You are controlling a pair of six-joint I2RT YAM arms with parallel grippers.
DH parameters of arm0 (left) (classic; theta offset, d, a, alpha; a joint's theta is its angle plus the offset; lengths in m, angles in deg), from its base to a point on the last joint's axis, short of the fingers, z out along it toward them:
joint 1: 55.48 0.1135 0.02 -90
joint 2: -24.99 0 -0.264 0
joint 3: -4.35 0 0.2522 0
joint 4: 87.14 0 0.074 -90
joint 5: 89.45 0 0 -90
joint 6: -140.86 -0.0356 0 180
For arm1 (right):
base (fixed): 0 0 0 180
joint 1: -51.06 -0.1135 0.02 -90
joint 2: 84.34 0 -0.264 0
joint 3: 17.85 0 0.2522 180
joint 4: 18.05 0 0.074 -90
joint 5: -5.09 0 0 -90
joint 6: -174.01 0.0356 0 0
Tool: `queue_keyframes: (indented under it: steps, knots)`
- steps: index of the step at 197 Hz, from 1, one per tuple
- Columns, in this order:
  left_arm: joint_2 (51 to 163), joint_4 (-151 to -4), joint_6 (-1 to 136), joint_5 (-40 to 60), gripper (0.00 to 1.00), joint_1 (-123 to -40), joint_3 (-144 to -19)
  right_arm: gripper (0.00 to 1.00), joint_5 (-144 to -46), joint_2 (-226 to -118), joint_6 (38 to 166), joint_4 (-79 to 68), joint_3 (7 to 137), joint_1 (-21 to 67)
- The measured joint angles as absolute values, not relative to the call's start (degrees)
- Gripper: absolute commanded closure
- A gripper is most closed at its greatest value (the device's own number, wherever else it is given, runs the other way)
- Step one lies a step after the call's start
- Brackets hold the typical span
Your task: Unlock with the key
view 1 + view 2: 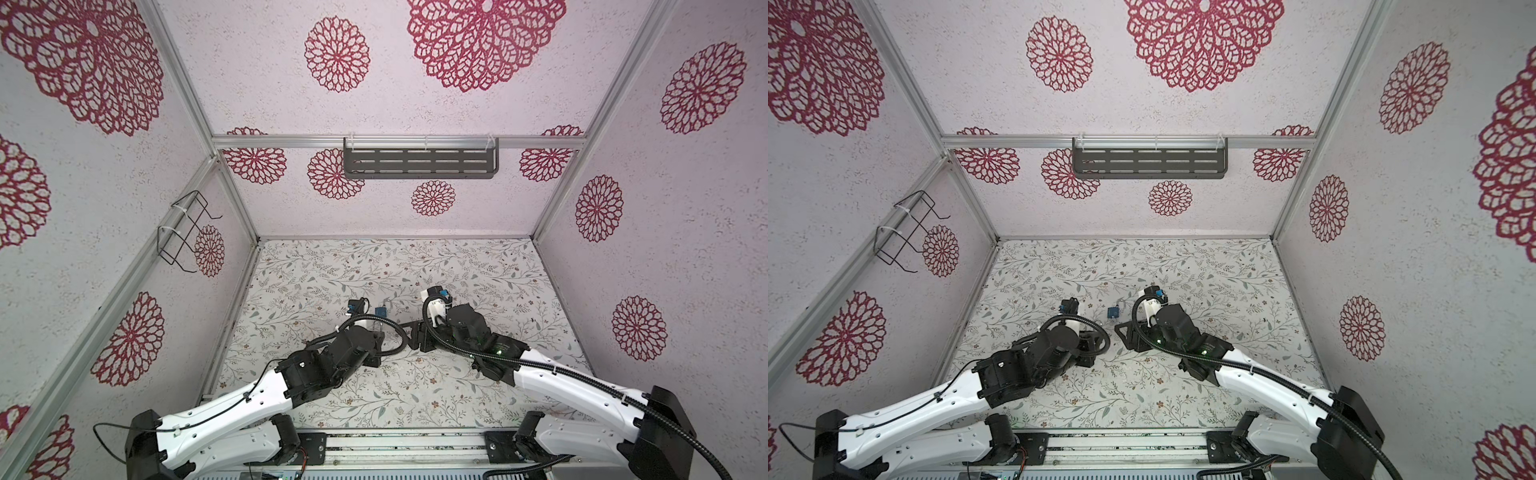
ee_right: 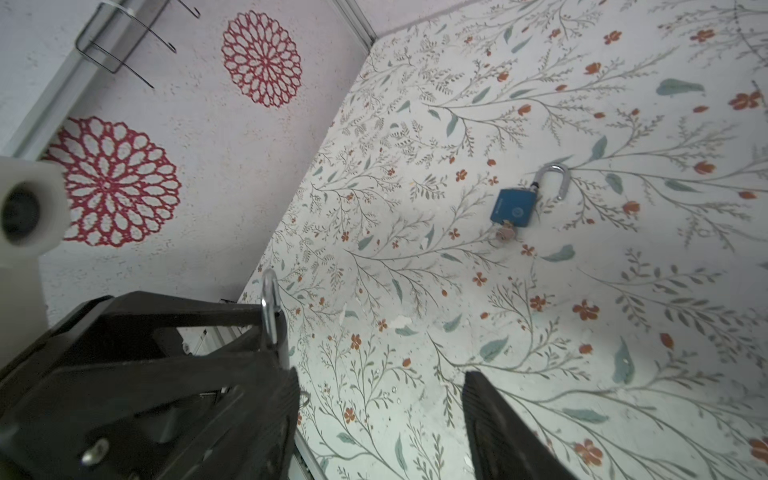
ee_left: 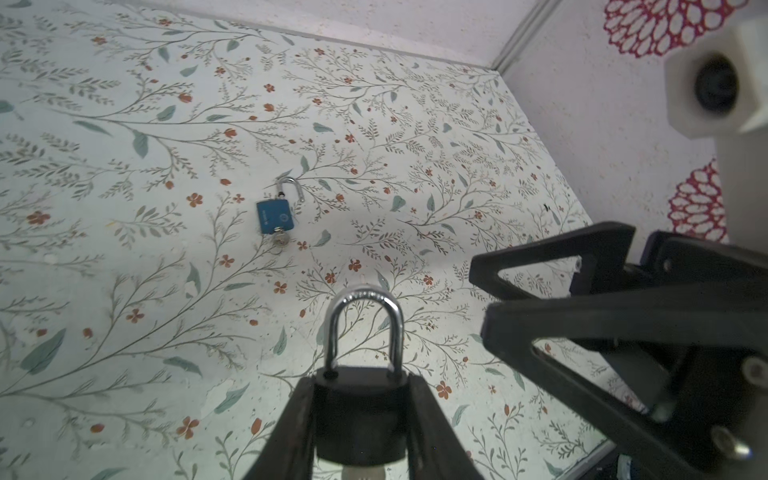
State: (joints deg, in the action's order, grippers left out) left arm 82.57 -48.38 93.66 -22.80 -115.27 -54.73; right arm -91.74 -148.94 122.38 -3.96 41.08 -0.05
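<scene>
My left gripper (image 3: 360,411) is shut on a black padlock (image 3: 359,419) whose silver shackle (image 3: 363,328) is closed and points away from the wrist. A pale blurred thing (image 3: 361,471) shows just under the lock body; I cannot tell whether it is a key. In the right wrist view the shackle (image 2: 270,307) is seen edge-on, with a small wire ring (image 2: 305,399) below it. My right gripper (image 2: 382,436) is open and holds nothing, close beside the left gripper (image 1: 376,334); its black fingers (image 3: 582,291) stand apart.
A blue padlock (image 3: 274,216) (image 2: 513,205) lies on the floral table (image 1: 478,270) beyond both grippers, its shackle swung open and a key (image 3: 280,240) in its keyhole. A grey shelf (image 1: 419,163) hangs on the back wall and a wire rack (image 1: 185,230) on the left wall.
</scene>
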Motion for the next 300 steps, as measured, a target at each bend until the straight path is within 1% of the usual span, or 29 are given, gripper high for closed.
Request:
queue_keyframes:
  steps: [35,60,115,135,300]
  knots:
    - [84.36,-54.81,87.52,-22.28,1.0,-116.95,-50.91,0.31,-92.24,-148.08,118.16,6.34,46.81,0.41]
    - [84.36,-58.85,84.48,-21.64,1.0,-117.28,-48.57,0.3,-92.68,-148.59,115.62,10.65,50.76,0.8]
    - [85.17,-65.28,80.51,-19.56,1.0,-117.58,-47.7,0.26,-92.72,-158.1,109.9,19.89,61.17,1.37]
    - [85.85,-66.24,80.0,-19.5,1.0,-117.58,-47.59,0.25,-92.22,-159.91,108.43,22.49,63.11,1.45]
    - [85.0,-66.77,79.48,-19.65,1.0,-117.65,-46.08,0.22,-86.73,-167.23,102.81,31.87,71.07,2.98]
